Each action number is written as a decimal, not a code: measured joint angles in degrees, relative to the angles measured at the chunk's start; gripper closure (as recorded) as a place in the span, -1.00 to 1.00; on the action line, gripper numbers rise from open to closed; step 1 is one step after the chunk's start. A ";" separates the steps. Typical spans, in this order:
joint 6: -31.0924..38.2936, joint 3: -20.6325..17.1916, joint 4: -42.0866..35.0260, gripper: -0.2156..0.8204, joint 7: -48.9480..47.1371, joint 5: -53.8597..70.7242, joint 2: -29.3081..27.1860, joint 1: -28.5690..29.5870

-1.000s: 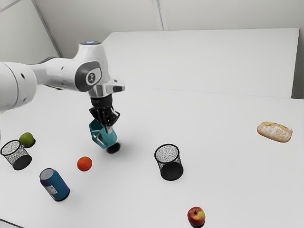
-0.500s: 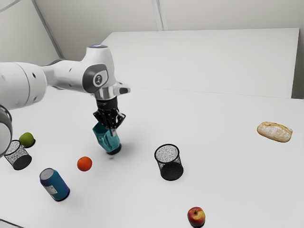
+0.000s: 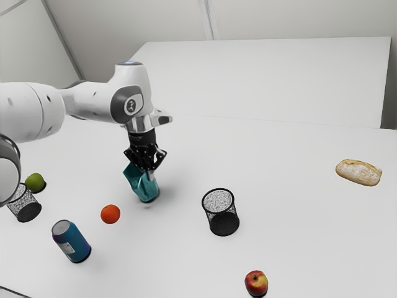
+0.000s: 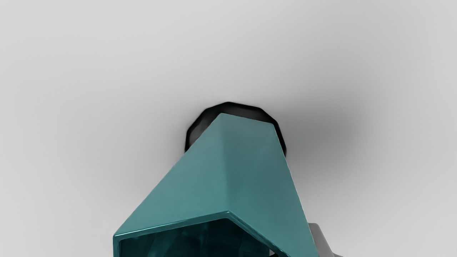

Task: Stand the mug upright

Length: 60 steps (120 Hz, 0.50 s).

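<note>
Gripper (image 3: 149, 176) pinches the mug (image 3: 140, 183) by its side, mouth up, base down by the table

One finger (image 4: 319, 239) lies against the outside of the teal wall, and in the wrist view a dark bit of the other peeks from just inside the rim (image 4: 171, 226), so I judge the jaws to be closed on the wall between them. The mug's black base (image 4: 228, 107) faces the tabletop (image 3: 279, 205), and the open mouth faces up toward my hand.

The turning looks mostly or wholly done. The body leans a little in the exterior view, but the can (image 3: 71, 241) leans there too, so part of that slant is likely the camera's angle. Whether the base sits flat or hovers slightly, I can't tell. What remains, as I judge it, is to make sure of flat contact, then let go and lift away without dragging the rim.

The orange (image 3: 110, 214) is the nearest neighbour, toward the exterior view's lower left, with the can beyond it. Toward the exterior view's right, a stretch of bare tabletop separates the mug from the wire basket (image 3: 221, 212). Straight up seems the safest way out, since the inner finger could snag the rim if it slides sideways.
</note>
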 joint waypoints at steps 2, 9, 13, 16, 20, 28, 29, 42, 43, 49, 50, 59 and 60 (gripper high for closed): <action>-0.01 0.00 0.00 0.86 -0.05 -0.05 0.00 -0.01; -0.04 0.00 0.00 0.78 -0.20 -0.33 -0.02 -0.05; -0.06 0.00 0.00 0.69 -0.26 -0.49 -0.05 -0.07; -0.08 0.00 0.00 0.62 -0.31 -0.59 -0.11 -0.08; -0.11 0.00 0.00 0.53 -0.37 -0.70 -0.24 -0.09; -0.17 0.01 0.00 0.34 -0.47 -1.10 -0.75 -0.19; -0.18 0.01 0.00 0.32 -0.48 -1.15 -0.82 -0.20; -0.24 -0.04 0.26 0.10 -0.60 -1.54 -2.50 -0.30; -0.24 -0.06 0.30 0.08 -0.61 -1.56 -2.64 -0.30; -0.24 -0.22 0.81 0.00 -0.65 -1.65 -3.49 -0.33; -0.24 -0.24 0.94 -0.02 -0.66 -1.66 -3.72 -0.34; -0.23 -0.32 1.71 -0.18 -0.39 -1.73 -6.37 -0.38; -0.23 -0.32 1.75 -0.20 -0.31 -1.73 -6.73 -0.38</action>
